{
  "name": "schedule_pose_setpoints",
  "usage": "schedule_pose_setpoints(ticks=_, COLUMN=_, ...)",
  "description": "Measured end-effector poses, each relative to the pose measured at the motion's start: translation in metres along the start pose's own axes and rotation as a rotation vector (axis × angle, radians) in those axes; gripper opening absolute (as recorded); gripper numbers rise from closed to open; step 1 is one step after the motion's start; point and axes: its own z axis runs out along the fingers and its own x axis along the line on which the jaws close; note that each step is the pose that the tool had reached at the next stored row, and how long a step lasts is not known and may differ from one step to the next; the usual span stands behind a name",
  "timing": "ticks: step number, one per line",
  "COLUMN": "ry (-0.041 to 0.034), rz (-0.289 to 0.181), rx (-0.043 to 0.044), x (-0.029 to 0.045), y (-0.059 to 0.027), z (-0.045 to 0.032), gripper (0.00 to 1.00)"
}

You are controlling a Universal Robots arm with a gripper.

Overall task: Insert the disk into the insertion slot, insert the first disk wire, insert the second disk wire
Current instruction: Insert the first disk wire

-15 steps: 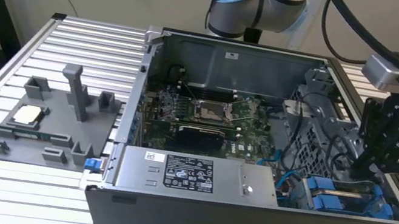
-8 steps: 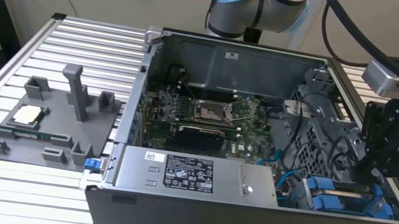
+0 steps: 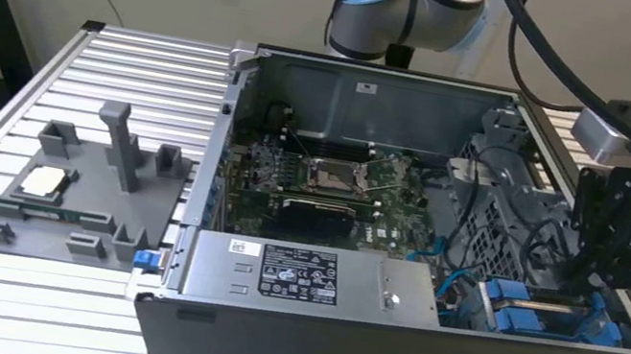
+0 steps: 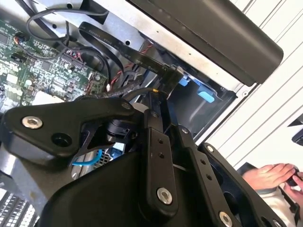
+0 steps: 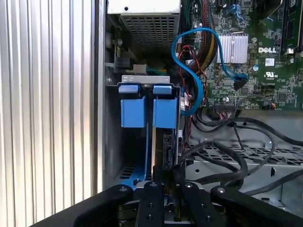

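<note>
In the exterior view my black gripper (image 3: 587,281) reaches down into the open computer case at its front corner, on that view's right, over the insertion slot (image 3: 532,311) with its blue tabs. The first wrist view shows the slot's grey rim (image 5: 142,79), the two blue tabs, and the disk's dark connector edge (image 5: 169,150) standing inside the slot. My gripper (image 5: 166,187) sits right beside that edge. In the second wrist view the fingers (image 4: 158,101) are drawn together by the connector end of a flat black disk wire (image 4: 118,45), which they appear to pinch.
A blue data cable (image 5: 194,90) and a bundle of black wires (image 5: 236,161) loop beside the bay. The power supply (image 3: 299,272) and motherboard (image 3: 329,179) fill the rest of the case. A grey fixture tray (image 3: 79,194) lies on the slatted table. A person's hand (image 4: 270,175) is outside the case.
</note>
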Motion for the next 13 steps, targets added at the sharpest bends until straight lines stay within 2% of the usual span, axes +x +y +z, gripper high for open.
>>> schedule_pose_setpoints(ticks=3, ry=-0.0056, rz=0.0, rx=0.0034, x=-0.0001, y=0.0, z=0.0013, gripper=0.19)
schedule_pose_setpoints(ticks=13, ry=-0.0148, rz=0.0, rx=0.0077, x=-0.0006, y=0.001, z=0.0067, gripper=0.19)
